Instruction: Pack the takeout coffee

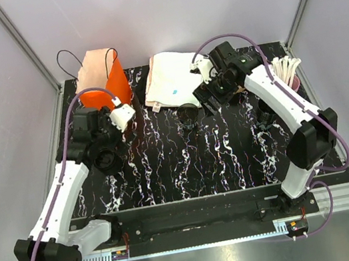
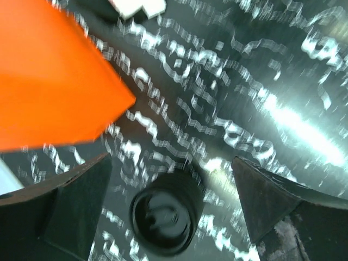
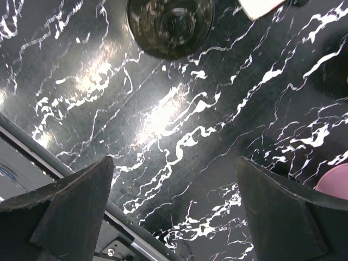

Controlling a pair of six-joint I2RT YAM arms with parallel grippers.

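Coffee cup (image 3: 170, 24) stands apart, just beyond the right gripper (image 3: 174, 163), fingers spread wide, empty; left gripper (image 2: 170, 160) gapes too.

The overhead view is evenly and softly lit and sharp, with only faint shadows on the glossy desk (image 1: 166, 162). The left wrist view is smeared by motion blur throughout, with white glare at mid-right. The right wrist view is crisper; bright reflections streak its centre and upper left.
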